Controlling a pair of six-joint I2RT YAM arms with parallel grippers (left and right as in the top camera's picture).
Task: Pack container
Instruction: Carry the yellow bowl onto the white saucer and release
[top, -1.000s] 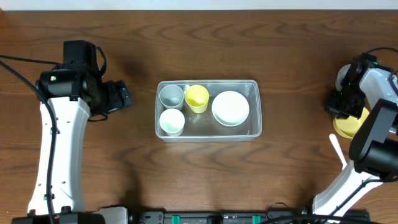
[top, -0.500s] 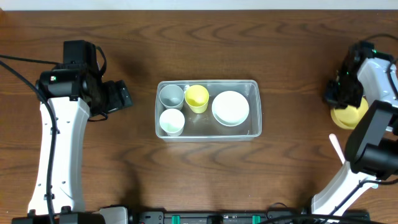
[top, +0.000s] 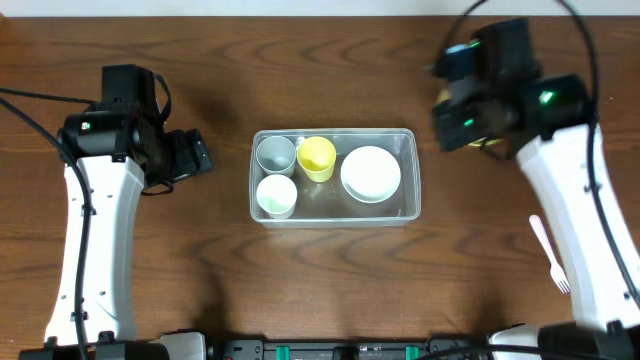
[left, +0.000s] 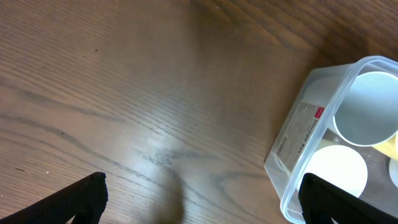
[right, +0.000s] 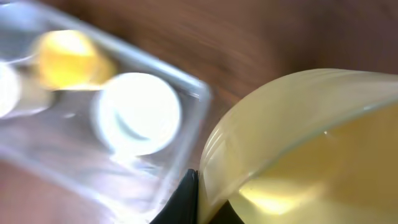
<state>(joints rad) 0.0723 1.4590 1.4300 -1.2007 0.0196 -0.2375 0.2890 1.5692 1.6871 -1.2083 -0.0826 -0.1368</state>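
Container mid-tabletop.
Three cups in its left half, a bowl in its right; a second bowl held aloft near its right end; a fork far right.

My fingers stand wide apart over the tabletop.
At right, the container corner holds a grey cup and a white cup.

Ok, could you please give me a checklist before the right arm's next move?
1. The right gripper is shut on the yellow bowl's rim: ok.
2. The yellow bowl is above the container: not ok, it hangs beside its right end.
3. The white bowl has nothing on it: ok.
4. The left gripper is open, apart from the container: ok.
5. The yellow bowl is level: cannot tell, blurred.
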